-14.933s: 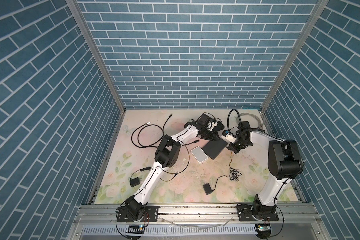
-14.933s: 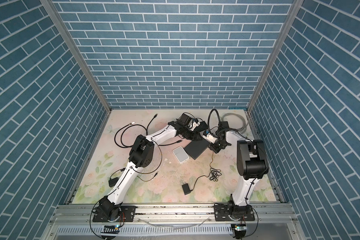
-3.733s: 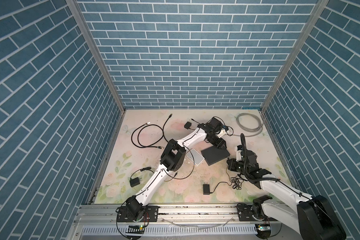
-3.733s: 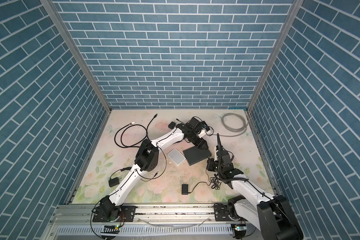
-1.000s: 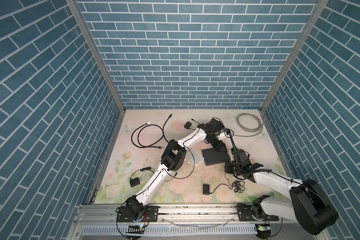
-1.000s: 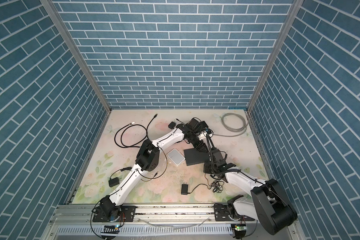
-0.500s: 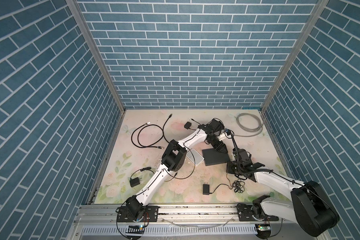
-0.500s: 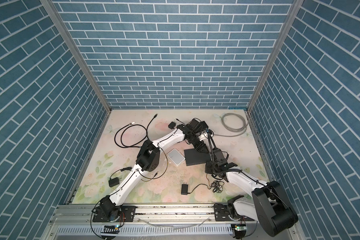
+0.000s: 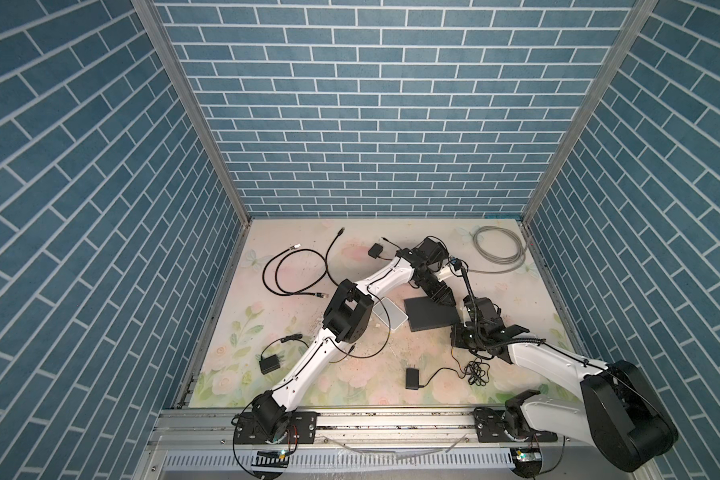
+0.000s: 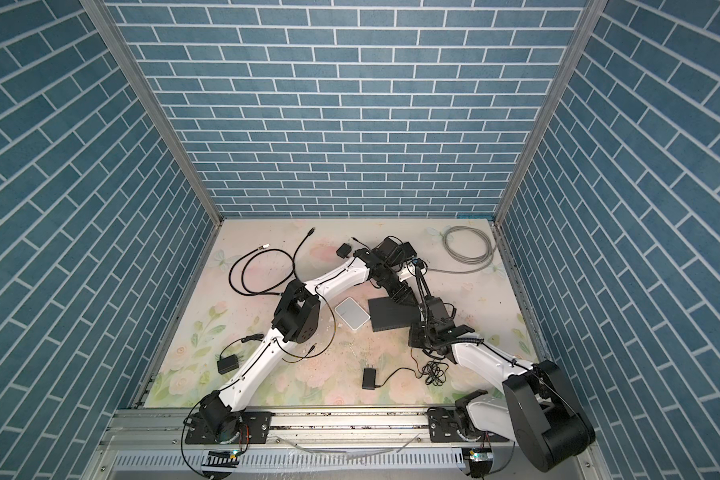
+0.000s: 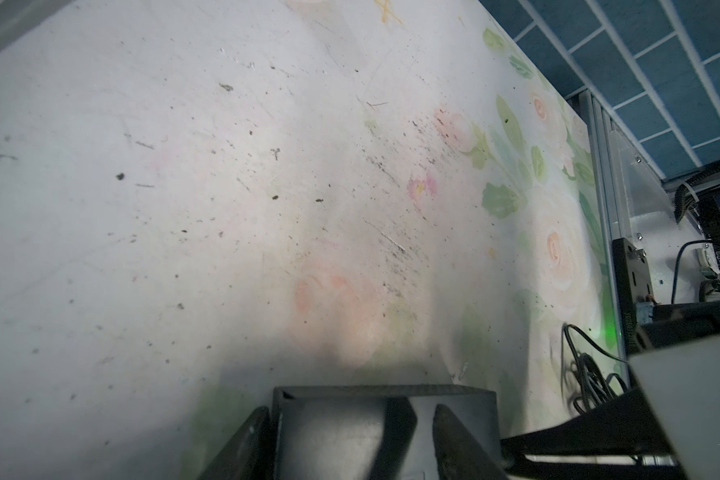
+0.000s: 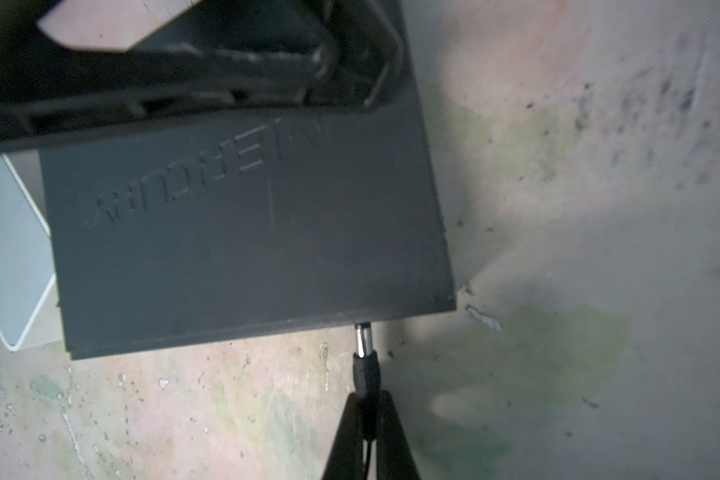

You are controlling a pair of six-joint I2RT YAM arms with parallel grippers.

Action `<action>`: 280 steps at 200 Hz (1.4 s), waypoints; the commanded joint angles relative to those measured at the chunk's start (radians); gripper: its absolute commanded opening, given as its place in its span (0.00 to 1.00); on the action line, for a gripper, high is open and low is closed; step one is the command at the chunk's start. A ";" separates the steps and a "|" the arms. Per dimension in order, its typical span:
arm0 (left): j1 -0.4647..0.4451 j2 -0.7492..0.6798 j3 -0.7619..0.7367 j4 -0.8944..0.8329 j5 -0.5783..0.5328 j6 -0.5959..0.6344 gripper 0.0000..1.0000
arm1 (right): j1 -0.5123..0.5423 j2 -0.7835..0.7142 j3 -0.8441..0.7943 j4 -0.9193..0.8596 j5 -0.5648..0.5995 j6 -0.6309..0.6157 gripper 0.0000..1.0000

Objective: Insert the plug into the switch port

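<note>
While left gripper (image 11: pixel 350 411) is part open at switch (image 12: pixel 246 228), right gripper (image 12: pixel 364 399) pinches plug (image 12: pixel 362 345) touching its edge.

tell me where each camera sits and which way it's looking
Top views: high above the front rail, looking down at the table; left arm and right arm show whole.
Left wrist: low over the table, facing past the left gripper and switch towards the front rail and right arm.
Right wrist: above the right gripper, looking down at the plug meeting the switch.
Shared: all show the switch.

Plug (image 12: pixel 364 361) at switch (image 12: pixel 246 232) edge
</note>
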 commanded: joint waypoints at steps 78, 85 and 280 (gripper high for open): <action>-0.023 0.039 0.005 -0.079 0.069 0.081 0.61 | 0.006 0.064 0.046 -0.072 0.102 -0.013 0.00; -0.026 0.041 0.003 -0.082 0.072 0.085 0.61 | 0.006 0.063 0.050 -0.078 0.113 -0.015 0.00; -0.066 0.069 0.022 -0.307 0.226 0.317 0.59 | -0.003 0.316 0.131 0.202 0.266 -0.131 0.00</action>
